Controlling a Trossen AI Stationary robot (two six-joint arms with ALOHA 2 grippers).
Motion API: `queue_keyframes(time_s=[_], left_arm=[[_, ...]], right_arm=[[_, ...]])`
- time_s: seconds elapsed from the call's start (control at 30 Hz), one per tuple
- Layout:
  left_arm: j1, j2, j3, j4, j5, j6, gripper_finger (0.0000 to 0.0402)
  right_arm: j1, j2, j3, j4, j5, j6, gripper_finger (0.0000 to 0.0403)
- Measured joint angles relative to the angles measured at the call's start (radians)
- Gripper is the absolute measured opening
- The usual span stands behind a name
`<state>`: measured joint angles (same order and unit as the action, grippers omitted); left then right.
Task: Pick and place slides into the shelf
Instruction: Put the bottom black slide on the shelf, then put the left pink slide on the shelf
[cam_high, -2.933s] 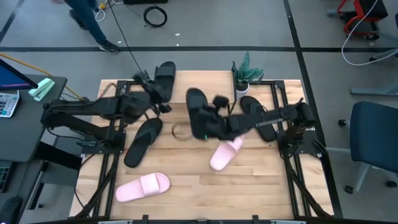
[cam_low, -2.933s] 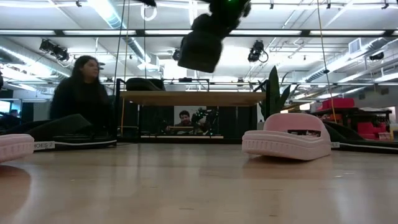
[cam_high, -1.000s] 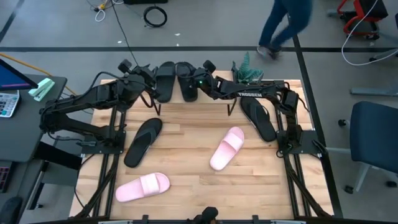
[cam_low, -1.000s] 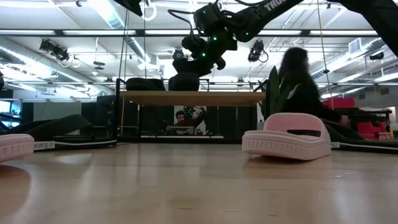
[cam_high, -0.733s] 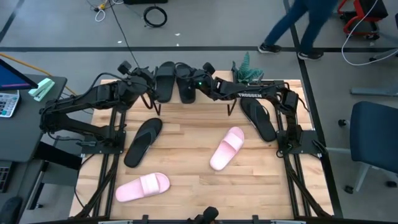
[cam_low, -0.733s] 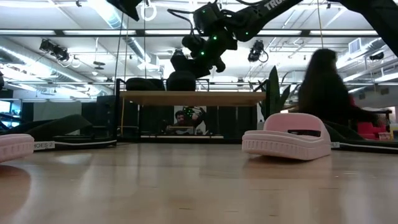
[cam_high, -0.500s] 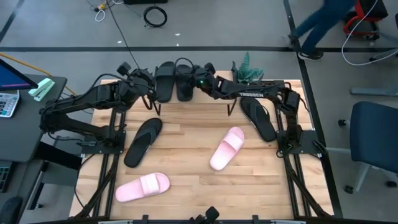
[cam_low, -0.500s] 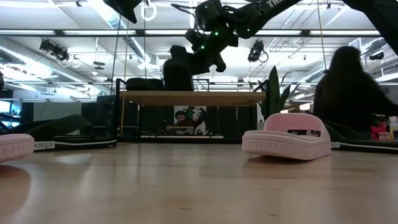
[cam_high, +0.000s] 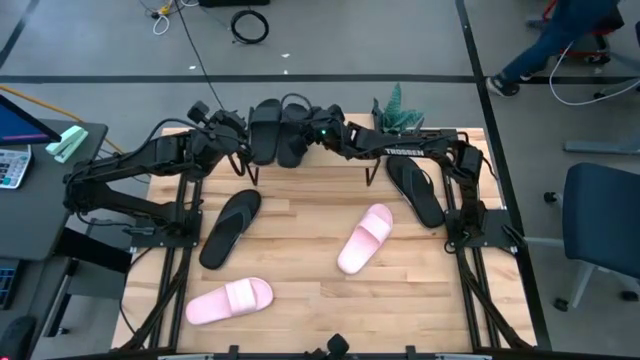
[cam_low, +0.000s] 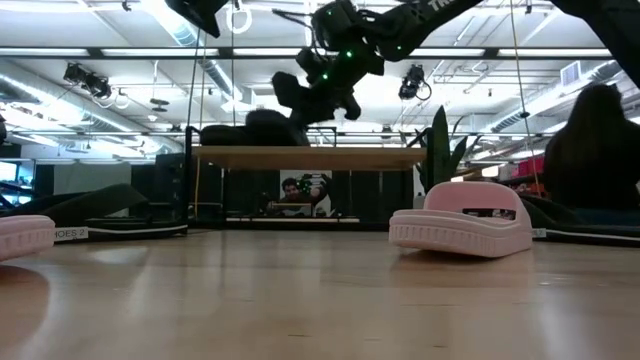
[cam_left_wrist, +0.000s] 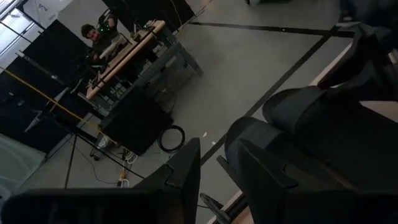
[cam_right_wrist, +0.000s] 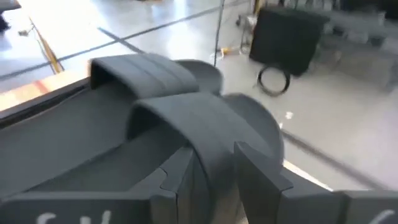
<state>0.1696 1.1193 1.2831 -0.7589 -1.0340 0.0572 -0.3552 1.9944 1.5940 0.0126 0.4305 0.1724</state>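
Two black wide-band slides sit side by side on the shelf (cam_low: 330, 157) at the table's far edge. The left one (cam_high: 264, 128) lies flat on the board. My right gripper (cam_high: 314, 132) is part open at the right one (cam_high: 290, 135), which tilts against its neighbour (cam_low: 225, 133). My left gripper (cam_high: 236, 136) stands open just left of the left slide (cam_left_wrist: 323, 137), with only floor showing between its fingers. I cannot tell if one finger touches that slide. Two pale pink slides (cam_high: 364, 238) (cam_high: 229, 300) and two black flip-flops (cam_high: 228, 228) (cam_high: 415, 188) lie on the table. My right gripper has its two fingers part open at the black slide's band (cam_right_wrist: 208, 140), at the band's near edge. The fingers reach in from the table's right, slanting a little downward. The slide (cam_low: 270, 122) sits tilted, its lower part on the shelf's top board beside the other slide.
A small potted plant (cam_high: 395, 112) stands at the shelf's right end. A pink slide (cam_low: 462, 225) lies in front of the shelf in the low view. A person (cam_low: 595, 150) is beyond the table's far right.
My right gripper has carried its black slide a little toward the table's left. The slide has gone from above the middle of the table to a tilt against the other slide on the shelf. A person has walked past the far side toward the right.
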Motion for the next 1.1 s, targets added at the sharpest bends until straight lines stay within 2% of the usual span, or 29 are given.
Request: queue_keyframes(time_s=[0.07, 0.13, 0.17, 0.23, 0.3, 0.4, 0.5, 0.57, 0.7, 0.97, 1.1], left_arm=[[0.000, 0.000, 0.000, -0.001, 0.000, 0.000, 0.0115], [0.000, 0.000, 0.000, -0.004, 0.000, -0.002, 0.0116], [0.000, 0.000, 0.000, -0.008, 0.000, -0.002, 0.0116], [0.000, 0.000, 0.000, -0.013, 0.000, -0.002, 0.0115], [0.000, 0.000, 0.000, -0.018, 0.000, -0.002, 0.0113], [-0.004, 0.000, 0.000, -0.024, 0.016, -0.020, 0.0110], [-0.004, 0.000, 0.000, -0.029, 0.037, -0.028, 0.0112], [-0.005, 0.000, 0.000, -0.033, 0.042, -0.028, 0.0114], [-0.004, 0.000, 0.000, -0.043, 0.048, -0.030, 0.0116], [-0.005, 0.000, 0.000, -0.164, 0.055, -0.126, 0.0110], [-0.012, 0.000, 0.000, -0.217, 0.102, -0.159, 0.0112]], right_arm=[[0.002, 0.000, 0.000, -0.004, 0.013, 0.024, 0.0117], [-0.001, -0.003, 0.000, -0.024, -0.028, 0.083, 0.0117], [-0.002, -0.003, 0.000, -0.015, -0.029, 0.059, 0.0117], [-0.002, -0.003, 0.000, -0.004, 0.020, -0.009, 0.0117], [-0.002, -0.004, 0.000, -0.014, 0.068, -0.002, 0.0116], [-0.002, -0.004, 0.000, -0.021, 0.039, 0.051, 0.0116], [0.004, -0.004, 0.000, -0.019, 0.054, -0.024, 0.0116], [0.004, -0.004, 0.000, -0.043, 0.061, -0.004, 0.0116], [0.013, -0.005, 0.000, -0.065, 0.005, 0.037, 0.0116], [0.058, -0.013, 0.001, -0.079, 0.031, 0.022, 0.0116], [0.083, -0.028, 0.001, -0.071, 0.042, -0.032, 0.0116]])
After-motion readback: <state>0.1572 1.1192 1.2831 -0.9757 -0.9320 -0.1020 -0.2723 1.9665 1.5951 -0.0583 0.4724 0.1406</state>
